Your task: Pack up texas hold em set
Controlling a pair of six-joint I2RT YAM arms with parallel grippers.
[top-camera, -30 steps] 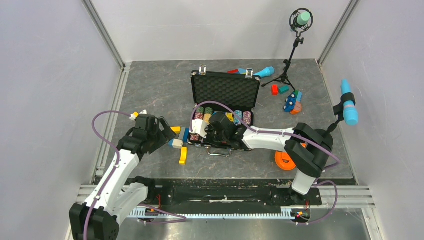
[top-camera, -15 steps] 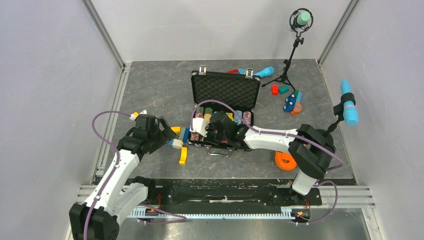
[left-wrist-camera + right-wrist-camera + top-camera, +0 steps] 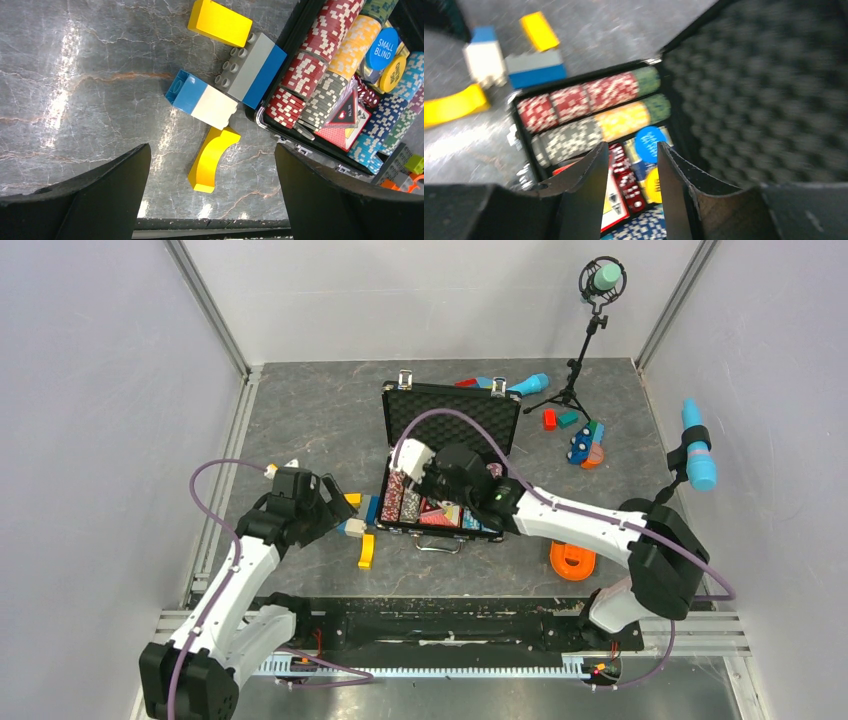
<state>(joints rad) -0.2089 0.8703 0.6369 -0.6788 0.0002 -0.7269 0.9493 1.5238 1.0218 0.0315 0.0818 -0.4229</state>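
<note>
**Surroundings.** The black briefcase lies open mid-table, lid upright on the far side, silver latches on the lid's top edge.

Four toy blocks lie at its left side:
- a yellow block;
- a grey-and-blue block, its blue edge against or just beside the case wall;
- a blue-and-white block, touching the grey-and-blue one;
- a yellow arch, nearest.

An orange round part lies near-right of the case. More blocks and a lying blue microphone sit far-right. A microphone stand stands beyond them.

**Grippers.** The left gripper hangs over the blocks, jaws wide apart and empty. The right gripper hangs over the case tray, jaws a narrow gap apart with nothing between them.

**Views.** In the top view the right arm crosses the tray and hides its right part. The left wrist view reads the tray clearly. The right wrist view is motion-blurred; it alone shows the foam lining close up.

**Contents.** From the left, the tray holds:
- rows of red-and-white chips;
- yellow chips and grey chips;
- a blue "SMALL BLIND" button and a yellow button;
- a red card deck;
- blue chips.
</note>
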